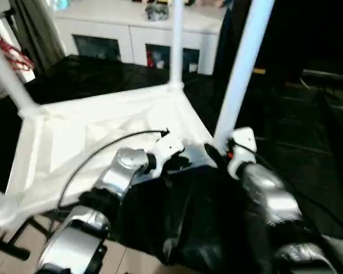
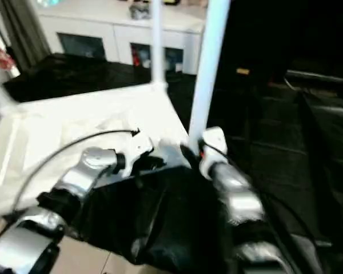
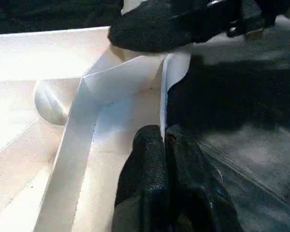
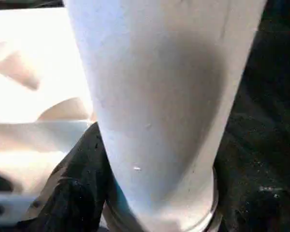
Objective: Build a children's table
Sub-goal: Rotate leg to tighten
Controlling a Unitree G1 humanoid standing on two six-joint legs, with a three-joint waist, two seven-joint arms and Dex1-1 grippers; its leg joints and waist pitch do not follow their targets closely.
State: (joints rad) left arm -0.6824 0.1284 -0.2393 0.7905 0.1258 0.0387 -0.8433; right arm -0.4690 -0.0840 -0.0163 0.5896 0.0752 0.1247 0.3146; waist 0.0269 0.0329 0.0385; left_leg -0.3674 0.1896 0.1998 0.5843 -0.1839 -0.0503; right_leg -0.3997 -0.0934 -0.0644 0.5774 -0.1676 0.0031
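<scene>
Black-draped surface (image 1: 308, 171), white cabinet (image 1: 137, 34) behind

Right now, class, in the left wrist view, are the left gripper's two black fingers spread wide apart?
No. The left gripper has its black fingers pressed together, pinching the thin white rim of the table top.

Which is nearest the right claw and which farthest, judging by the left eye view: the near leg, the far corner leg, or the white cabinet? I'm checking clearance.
1. Near leg, right at the right claw.
2. Far corner leg, beyond it across the tabletop.
3. White cabinet, against the back.
</scene>
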